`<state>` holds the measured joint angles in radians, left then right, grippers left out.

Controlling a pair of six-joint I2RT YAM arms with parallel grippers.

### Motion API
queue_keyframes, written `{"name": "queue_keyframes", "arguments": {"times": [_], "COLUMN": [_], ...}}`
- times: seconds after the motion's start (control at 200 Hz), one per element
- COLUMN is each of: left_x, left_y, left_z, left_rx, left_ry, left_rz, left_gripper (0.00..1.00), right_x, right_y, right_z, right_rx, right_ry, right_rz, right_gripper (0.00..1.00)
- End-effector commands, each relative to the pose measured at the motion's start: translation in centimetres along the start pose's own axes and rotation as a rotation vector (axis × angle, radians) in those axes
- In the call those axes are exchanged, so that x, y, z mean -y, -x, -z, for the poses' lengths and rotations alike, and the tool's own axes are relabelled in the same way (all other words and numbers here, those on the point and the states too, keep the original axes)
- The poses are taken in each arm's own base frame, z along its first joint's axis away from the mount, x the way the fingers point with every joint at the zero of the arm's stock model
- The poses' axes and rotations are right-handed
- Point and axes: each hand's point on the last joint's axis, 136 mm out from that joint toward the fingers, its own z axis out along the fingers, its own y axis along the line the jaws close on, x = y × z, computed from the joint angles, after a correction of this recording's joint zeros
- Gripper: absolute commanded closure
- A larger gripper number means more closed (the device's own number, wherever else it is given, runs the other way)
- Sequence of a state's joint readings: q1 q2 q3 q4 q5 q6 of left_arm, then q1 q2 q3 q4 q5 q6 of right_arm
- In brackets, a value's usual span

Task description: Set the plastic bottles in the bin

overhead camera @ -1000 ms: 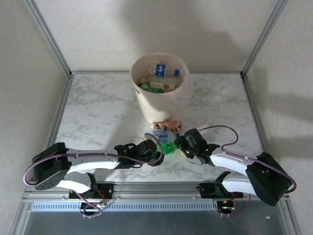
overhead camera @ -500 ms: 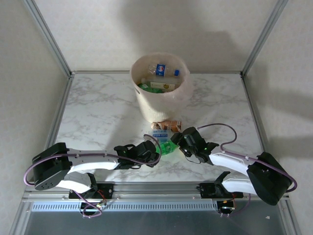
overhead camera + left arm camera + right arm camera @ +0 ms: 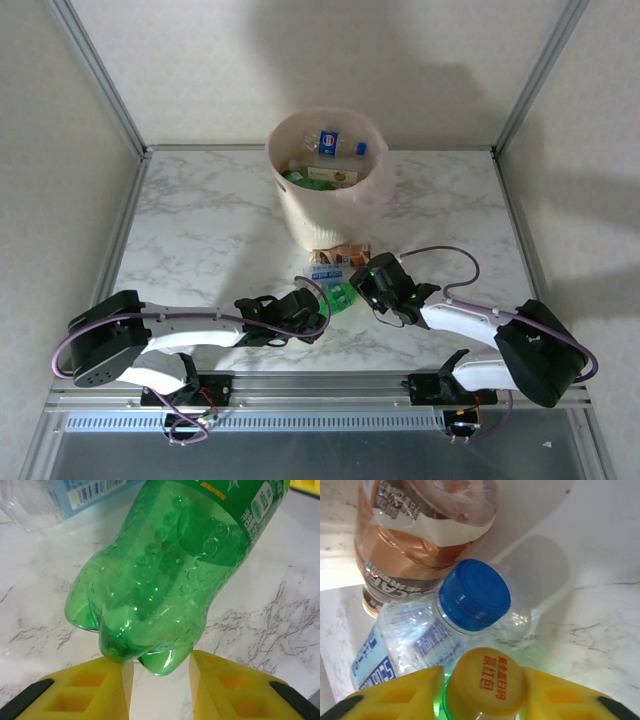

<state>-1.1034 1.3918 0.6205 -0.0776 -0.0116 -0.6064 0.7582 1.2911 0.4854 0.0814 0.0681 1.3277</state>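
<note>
One green bottle (image 3: 170, 565) is laid on the table (image 3: 200, 215) at 6 o'clock from the bin (image 3: 300, 215). Its base is pinched by the left gripper (image 3: 161, 672) and its yellow cap (image 3: 485, 680) is clamped by the right gripper (image 3: 485, 696). A clear bottle (image 3: 415, 637) and a brown bottle (image 3: 405, 545) are seen at its 12 o'clock.

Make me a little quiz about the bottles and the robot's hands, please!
1. True or false: the green bottle lies on the marble table.
2. What is the right gripper pinching? A: a blue cap. B: the yellow cap. C: a red label.
3. How many bottles lie on the table outside the bin?
Key: 1 true; 2 B; 3 three.
</note>
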Motion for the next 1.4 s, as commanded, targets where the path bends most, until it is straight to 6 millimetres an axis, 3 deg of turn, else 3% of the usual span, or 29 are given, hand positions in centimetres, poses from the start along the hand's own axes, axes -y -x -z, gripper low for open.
{"name": "queue_keyframes", "arguments": {"times": [0.0, 0.175, 0.28, 0.386, 0.516, 0.621, 0.711, 0.946, 1.077, 1.222, 1.392], "left_x": [-0.7, -0.8, -0.4, 0.1, -1.0, -3.3, -5.3, -7.1, -7.4, -7.9, -8.0], "left_y": [-0.3, 0.0, 1.4, 4.2, 8.1, 10.1, 10.7, 10.0, 9.5, 8.7, 8.3], "left_z": [-0.4, -0.1, 1.1, 3.9, 8.6, 11.6, 13.0, 11.9, 11.1, 10.5, 10.2], "left_rx": [-0.001, 0.009, 0.051, 0.148, 0.319, 0.429, 0.487, 0.472, 0.464, 0.453, 0.449], "left_ry": [0.020, 0.021, 0.020, 0.021, 0.064, 0.115, 0.148, 0.163, 0.161, 0.166, 0.162], "left_rz": [0.000, 0.003, 0.026, 0.061, 0.138, 0.229, 0.275, 0.303, 0.312, 0.324, 0.327], "left_gripper": [0.66, 0.62, 0.43, 0.26, 0.17, 0.17, 0.17, 0.20, 0.21, 0.22, 0.22], "right_x": [0.0, 0.0, -0.5, -1.2, -3.6, -7.0, -10.6, -21.4, -26.7, -30.8, -33.4], "right_y": [-0.4, -0.4, -0.3, 0.0, 0.3, 1.0, 2.2, 5.9, 9.3, 13.4, 17.8], "right_z": [-0.1, 0.1, 0.8, 2.0, 4.6, 7.9, 11.5, 21.1, 25.6, 26.7, 23.9], "right_rx": [-0.007, -0.002, 0.011, 0.034, 0.062, 0.102, 0.158, 0.339, 0.499, 0.590, 0.635], "right_ry": [-0.027, -0.033, -0.030, -0.018, 0.054, 0.133, 0.211, 0.414, 0.474, 0.502, 0.472], "right_rz": [0.037, 0.052, 0.079, 0.118, 0.195, 0.278, 0.332, 0.441, 0.452, 0.436, 0.419], "right_gripper": [0.68, 0.73, 0.77, 0.78, 0.79, 0.80, 0.79, 0.76, 0.73, 0.72, 0.73]}}
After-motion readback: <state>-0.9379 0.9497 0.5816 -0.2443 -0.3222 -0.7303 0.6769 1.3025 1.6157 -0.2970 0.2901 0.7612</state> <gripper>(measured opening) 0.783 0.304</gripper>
